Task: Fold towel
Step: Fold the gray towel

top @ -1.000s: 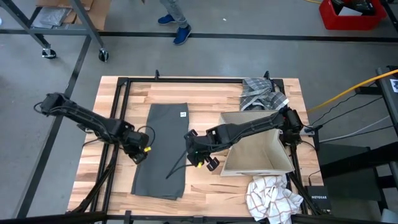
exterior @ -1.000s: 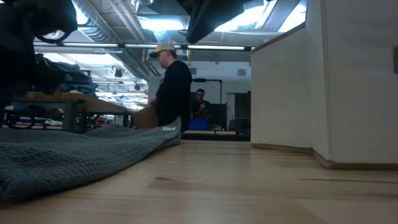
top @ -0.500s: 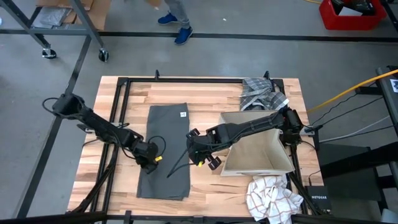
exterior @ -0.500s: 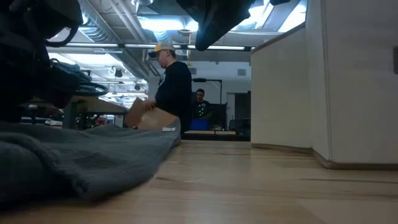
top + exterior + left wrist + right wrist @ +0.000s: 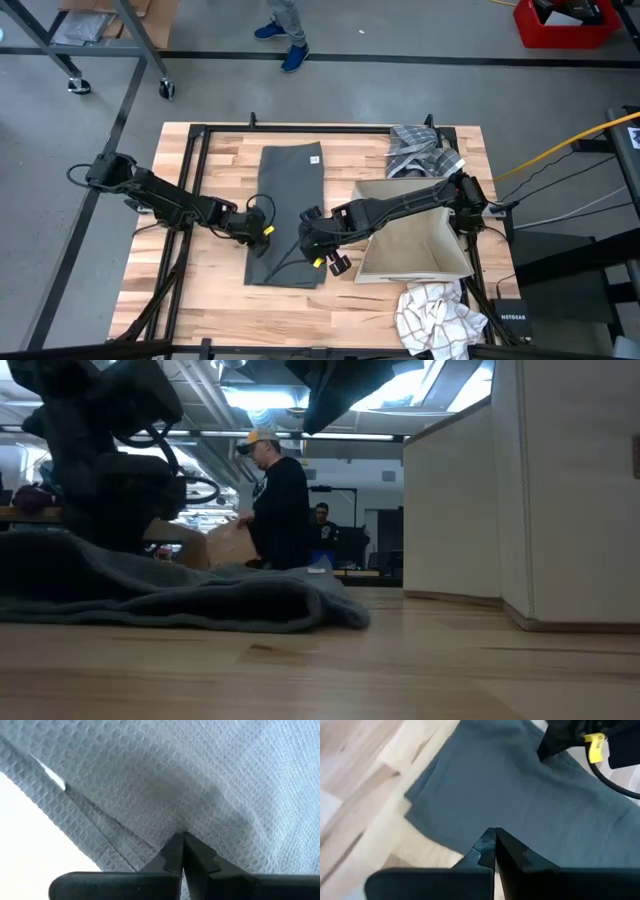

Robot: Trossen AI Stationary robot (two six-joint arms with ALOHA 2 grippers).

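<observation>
A dark grey waffle-weave towel [image 5: 292,195] lies lengthwise on the wooden table, with a white label at its far right corner [image 5: 313,158]. In the low view it sits rumpled. My left gripper [image 5: 260,232] is shut, slanting down onto the towel's left part near the near end. My right gripper [image 5: 320,258] is shut and hangs above the towel's near right part, clear of the cloth [image 5: 520,800]; it shows high up in the low view [image 5: 335,390]. My left gripper sets its shut fingertips [image 5: 175,851] on the towel's top surface [image 5: 200,805], slanting down from the table's left side. The cloth dips and darkens round the tips. Whether any cloth sits between the fingers, I cannot tell. The towel lies on the table.
A beige open box [image 5: 415,245] lies at the right, under the right arm. Beyond it sits a plaid cloth [image 5: 420,150], and nearer lies a white checked cloth [image 5: 435,315]. People stand in the room behind the table [image 5: 280,510]. Bare wood shows left of the towel [image 5: 215,160].
My left gripper has gone toward the table's right edge and down, tipping steeper. The whole towel has slid rightward with it.
</observation>
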